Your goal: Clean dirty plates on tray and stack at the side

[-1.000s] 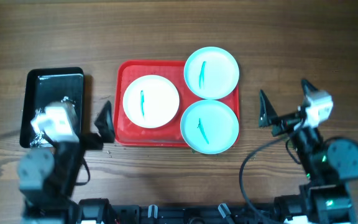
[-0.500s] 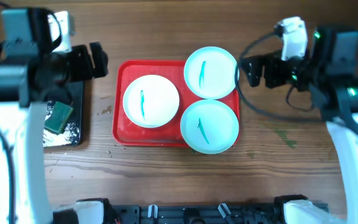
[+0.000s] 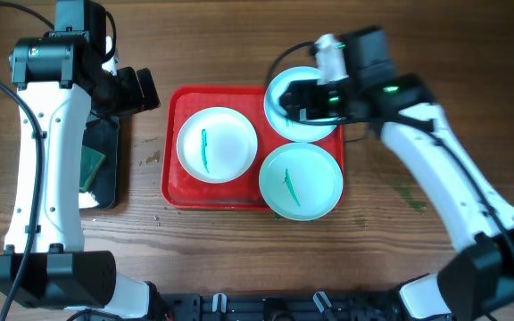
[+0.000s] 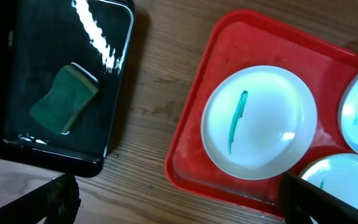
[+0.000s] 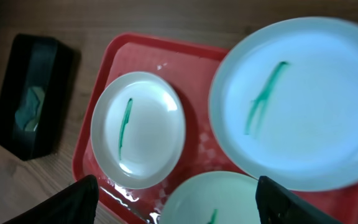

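The red tray (image 3: 172, 189) holds three plates, each with a thin teal smear. A white plate (image 3: 217, 144) lies at its left, one pale aqua plate (image 3: 300, 181) at the front right, another aqua plate (image 3: 315, 80) at the back right. My right gripper (image 3: 296, 102) hovers open over that back plate, hiding part of it. In the right wrist view its fingers (image 5: 73, 200) frame the white plate (image 5: 138, 127) and the front aqua plate (image 5: 303, 102). My left gripper (image 3: 143, 90) stands open between the black tray and the red tray.
A smaller black tray (image 3: 105, 183) lies left of the red one, with a green sponge (image 4: 64, 99) in it and a wet sheen on its floor. Bare wooden table surrounds both trays. Cables trail from each arm.
Both arms have come down and moved toward the back. The right gripper moved left over the back aqua plate. The left gripper moved to the black tray's back corner.
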Robot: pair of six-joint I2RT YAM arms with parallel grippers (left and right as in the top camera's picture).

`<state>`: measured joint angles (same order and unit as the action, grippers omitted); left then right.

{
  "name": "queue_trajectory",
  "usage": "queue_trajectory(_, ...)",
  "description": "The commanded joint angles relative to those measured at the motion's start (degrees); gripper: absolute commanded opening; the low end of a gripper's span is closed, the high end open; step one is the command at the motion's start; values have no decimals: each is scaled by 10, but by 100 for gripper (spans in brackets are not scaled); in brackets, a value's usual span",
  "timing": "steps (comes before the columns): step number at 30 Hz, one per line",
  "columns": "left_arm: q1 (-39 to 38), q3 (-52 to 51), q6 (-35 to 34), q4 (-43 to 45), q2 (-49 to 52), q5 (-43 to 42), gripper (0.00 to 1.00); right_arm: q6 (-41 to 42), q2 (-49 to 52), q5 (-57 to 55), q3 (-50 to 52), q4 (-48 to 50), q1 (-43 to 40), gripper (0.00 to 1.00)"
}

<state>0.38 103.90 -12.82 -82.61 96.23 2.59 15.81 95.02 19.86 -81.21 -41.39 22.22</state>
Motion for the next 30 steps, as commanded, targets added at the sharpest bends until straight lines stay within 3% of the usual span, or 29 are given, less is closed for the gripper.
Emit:
queue_trajectory(1, 2, 10, -9, 9, 2, 33, 100, 69, 56, -51, -21, 18, 43, 72)
queue_trajectory(3, 21, 10, -28, 11, 2, 34, 99, 77, 95, -51, -28, 28, 57, 66)
queue_trajectory(7, 92, 9, -74, 11, 3, 46, 83, 101, 152, -63, -42, 44, 76, 55)
queue_trajectory(12, 163, -4, -52, 12, 3, 46, 81, 129, 196, -87, -43, 69, 87, 47)
queue_trajectory(20, 194, -90, -39, 61, 5, 46, 81, 129, 237, -75, -43, 96, 98, 42)
queue_trajectory(30, 194, -194, -21, 126, 5, 46, 77, 153, 277, -87, -43, 97, 114, 18)
